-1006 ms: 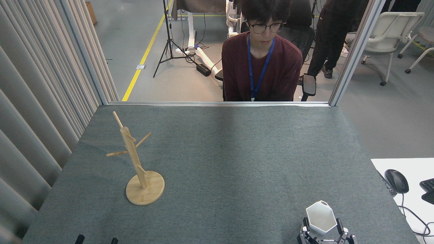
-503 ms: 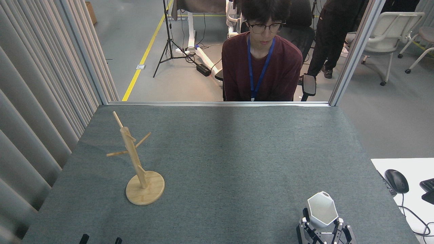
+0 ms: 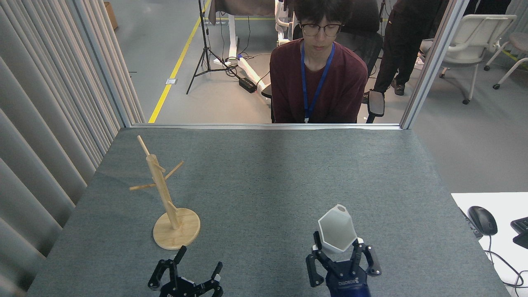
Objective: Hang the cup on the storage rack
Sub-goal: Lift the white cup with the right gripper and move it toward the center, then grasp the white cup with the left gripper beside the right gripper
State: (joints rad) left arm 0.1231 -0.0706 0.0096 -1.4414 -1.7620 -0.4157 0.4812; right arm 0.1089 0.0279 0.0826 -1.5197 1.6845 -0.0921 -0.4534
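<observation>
Right gripper fingers clamp the cup, tab uppermost; storage rack stands well left, nearer the empty, spread left gripper.

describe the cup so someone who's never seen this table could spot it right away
Start at the grey felt-covered table and look to its near edge, right of centre, well away from the bamboo storage rack on the left. There the right gripper holds the cup in its jaws. It is the only white thing on the table: six-sided and faceted, with a small pierced tab on its rim.
</observation>
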